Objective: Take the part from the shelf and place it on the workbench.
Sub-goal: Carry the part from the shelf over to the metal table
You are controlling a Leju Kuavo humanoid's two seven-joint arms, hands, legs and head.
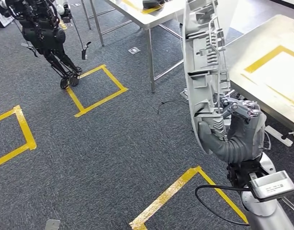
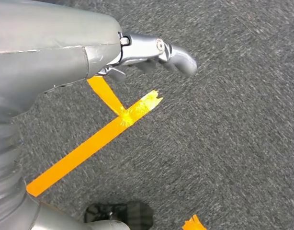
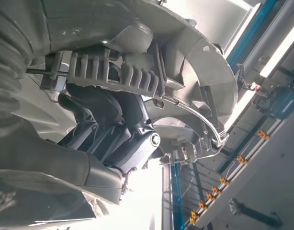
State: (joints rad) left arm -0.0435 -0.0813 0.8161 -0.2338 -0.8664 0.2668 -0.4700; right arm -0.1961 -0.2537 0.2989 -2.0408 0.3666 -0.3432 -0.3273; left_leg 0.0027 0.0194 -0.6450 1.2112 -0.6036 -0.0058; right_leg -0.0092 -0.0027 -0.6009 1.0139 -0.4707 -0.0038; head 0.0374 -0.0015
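A long grey moulded plastic part (image 1: 205, 72) stands upright in my right hand (image 1: 243, 122), which grips its lower end, fingers wrapped over the ribbed edge. Close up, the right wrist view has the part (image 3: 196, 76) with its ribs pressed against my dark fingers (image 3: 113, 139). The workbench (image 1: 276, 72) with a yellow taped rectangle lies just right of the part, at the picture's right side. In the left wrist view my left hand (image 2: 102, 52) hangs over the grey carpet, holding nothing; its fingers are mostly hidden by the cover.
Another metal table (image 1: 149, 17) stands at the back centre. A dark legged robot (image 1: 44, 33) stands at the top left. Yellow tape squares (image 1: 96, 91) mark the carpet. A black cable (image 1: 210, 201) loops near my right arm.
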